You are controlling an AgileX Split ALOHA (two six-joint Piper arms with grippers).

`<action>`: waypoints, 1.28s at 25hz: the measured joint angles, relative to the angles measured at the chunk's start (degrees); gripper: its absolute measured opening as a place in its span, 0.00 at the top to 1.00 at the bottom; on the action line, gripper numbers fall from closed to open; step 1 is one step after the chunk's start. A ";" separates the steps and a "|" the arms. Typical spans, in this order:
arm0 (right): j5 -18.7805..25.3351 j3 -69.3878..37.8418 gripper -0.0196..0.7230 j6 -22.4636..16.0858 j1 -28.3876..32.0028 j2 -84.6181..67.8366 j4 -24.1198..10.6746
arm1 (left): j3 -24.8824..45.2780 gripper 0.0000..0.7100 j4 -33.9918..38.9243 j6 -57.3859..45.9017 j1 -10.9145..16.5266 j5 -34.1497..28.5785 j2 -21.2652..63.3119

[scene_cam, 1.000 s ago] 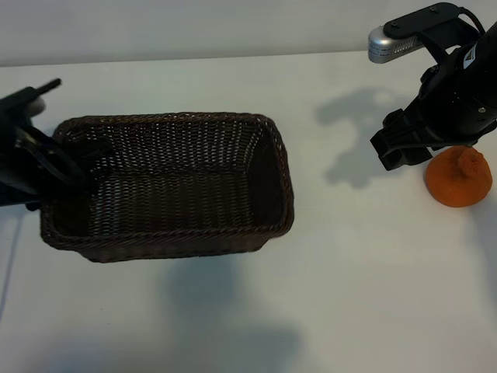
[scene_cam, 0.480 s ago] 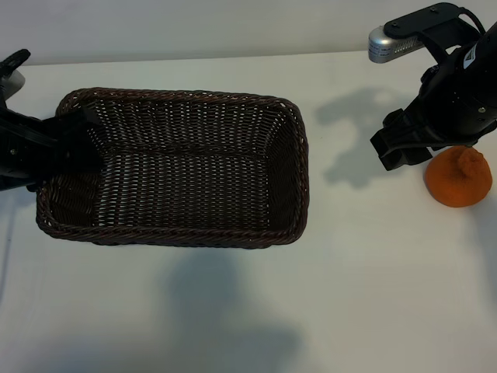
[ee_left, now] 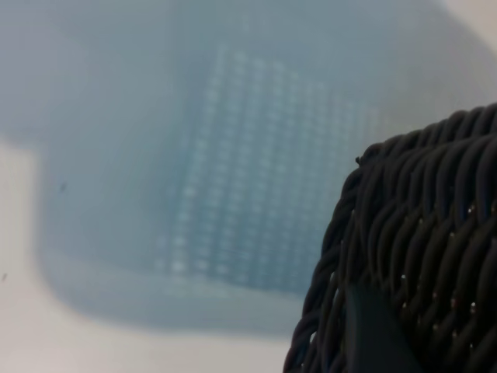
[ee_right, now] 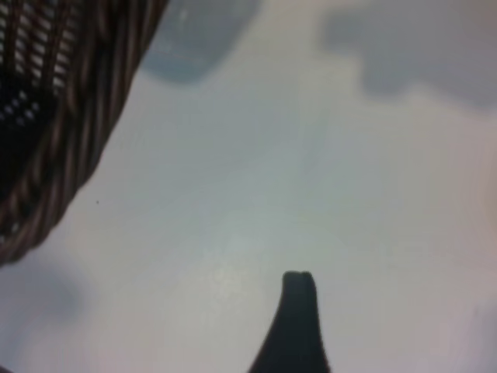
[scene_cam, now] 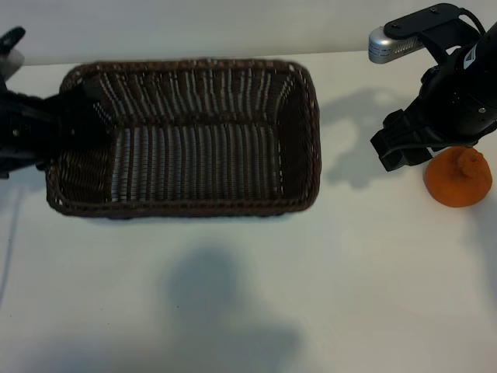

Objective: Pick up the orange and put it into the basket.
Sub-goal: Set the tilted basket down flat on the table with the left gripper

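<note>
White table (scene_cam: 233, 311) bears orange, basket (scene_cam: 186, 206) held above it.

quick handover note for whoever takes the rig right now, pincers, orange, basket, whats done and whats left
Left pincer: clamped on the left end wall of the wicker basket, holding it lifted and tilted above the table.
Right pincer: open, empty, hanging just beside the orange.
Orange: on the table at the right, well apart from the basket, not gripped.
Done: only the basket is gripped.
Left: grasp the orange, carry it over, drop it in the basket.
</note>
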State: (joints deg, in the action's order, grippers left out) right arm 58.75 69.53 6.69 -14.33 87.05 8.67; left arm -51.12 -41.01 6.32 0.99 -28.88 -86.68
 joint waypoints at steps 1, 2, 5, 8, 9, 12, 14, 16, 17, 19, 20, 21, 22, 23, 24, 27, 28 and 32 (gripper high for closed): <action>0.05 0.00 0.17 0.00 0.00 0.00 0.00 | -0.76 0.53 -0.16 0.04 0.00 0.00 -0.33; 0.12 0.00 0.17 0.00 0.00 0.00 0.00 | -1.53 0.53 -0.20 0.04 -0.07 0.00 -0.78; 0.60 0.00 0.18 0.00 0.00 0.00 0.00 | -3.47 0.53 -0.86 -0.06 -0.93 0.22 -2.34; 0.67 0.00 0.20 0.00 0.00 0.00 0.00 | -5.47 0.53 -1.42 -0.43 -3.10 1.06 -4.55; 0.67 0.00 0.20 0.00 0.00 0.00 0.00 | -6.18 0.53 -1.47 -0.81 -4.08 1.40 -5.52; 0.67 0.00 0.20 0.00 0.00 0.00 -0.06 | -8.19 0.53 -1.55 -1.93 -7.08 2.71 -8.69; 0.67 0.00 0.20 -0.05 0.00 0.00 -0.11 | -9.15 0.53 -1.61 -2.96 -9.14 4.06 -10.91; 0.67 0.00 0.20 -0.05 0.00 0.00 -0.11 | -9.96 0.53 -1.67 -4.05 -10.72 5.60 -12.75; 0.72 0.00 0.20 -0.05 0.00 0.00 -0.11 | -10.33 0.53 -1.74 -4.31 -11.46 6.31 -13.75; 0.77 0.00 0.20 -0.05 0.00 0.00 -0.11 | -11.23 0.53 -1.89 -4.68 -12.55 7.06 -15.48; 0.77 0.00 0.20 -0.05 0.00 0.00 -0.11 | -11.66 0.53 -2.05 -4.86 -13.00 7.31 -16.33; 0.82 0.00 0.20 -0.05 0.00 0.00 -0.11 | -12.04 0.53 -2.33 -5.21 -13.30 7.41 -17.12; 0.82 0.00 0.20 -0.05 0.00 0.00 -0.11 | -12.34 0.53 -2.55 -5.38 -13.62 7.66 -17.73; 0.82 0.00 0.20 -0.05 0.00 0.00 -0.11 | -12.67 0.53 -2.85 -5.40 -13.81 7.97 -18.38; 0.82 0.00 0.20 -0.05 0.00 0.00 -0.11 | -13.02 0.53 -2.97 -5.47 -13.87 8.22 -19.01; 0.82 0.00 0.20 -0.05 0.00 0.00 -0.11 | -13.56 0.53 -3.02 -5.54 -14.04 9.05 -20.29; 0.82 0.00 0.20 -0.05 0.00 0.00 -0.11 | -13.56 0.53 -3.02 -5.60 -14.04 9.26 -20.69; 0.82 0.00 0.20 -0.05 0.00 0.00 -0.11 | -13.57 0.53 -2.97 -5.60 -14.04 9.47 -22.06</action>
State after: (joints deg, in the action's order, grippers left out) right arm 59.57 69.53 6.64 -14.33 87.05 8.55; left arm -64.69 -43.98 0.72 -13.05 -19.41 -108.73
